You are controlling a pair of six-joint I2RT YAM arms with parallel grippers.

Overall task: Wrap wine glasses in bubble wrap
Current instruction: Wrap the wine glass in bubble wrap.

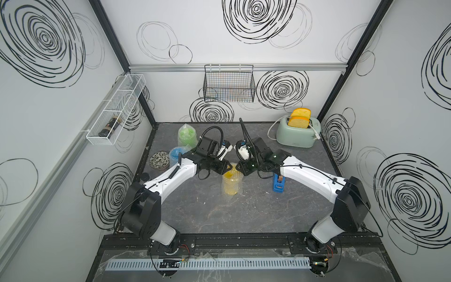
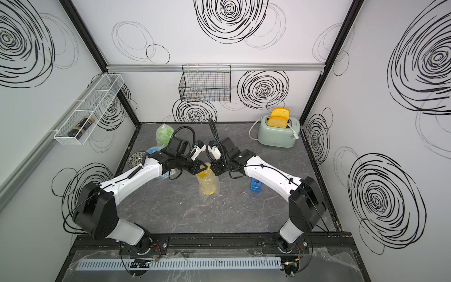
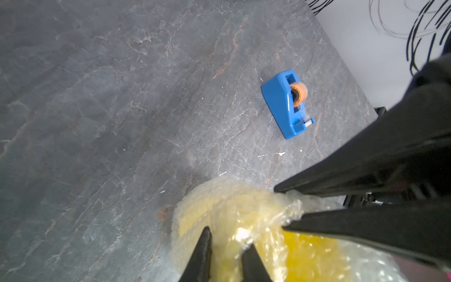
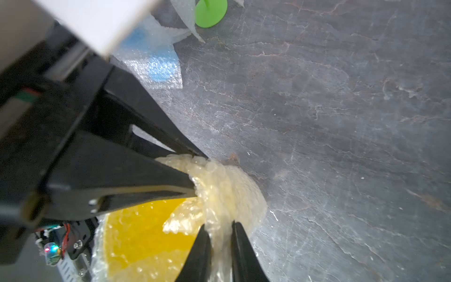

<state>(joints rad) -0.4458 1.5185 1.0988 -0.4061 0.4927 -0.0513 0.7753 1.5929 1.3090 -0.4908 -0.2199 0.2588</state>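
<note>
A yellow wine glass (image 1: 230, 188) stands mid-table inside bubble wrap (image 1: 225, 182), which rises above its rim. Both grippers meet over its top. My left gripper (image 3: 228, 237) is shut on a fold of the bubble wrap (image 3: 219, 202) above the yellow wine glass (image 3: 305, 256). My right gripper (image 4: 219, 224) pinches a strip of the bubble wrap (image 4: 227, 185) at the rim from the opposite side. A green wine glass (image 1: 187, 136) and a blue wine glass (image 1: 177, 153) stand wrapped at the back left.
A blue tape dispenser (image 1: 278, 184) sits right of the yellow glass, under my right arm. A mint toaster (image 1: 296, 134) with bread stands at the back right. A patterned bowl (image 1: 159, 160) lies at the left edge. Wire baskets hang on the back wall (image 1: 229, 84) and left wall (image 1: 116, 111).
</note>
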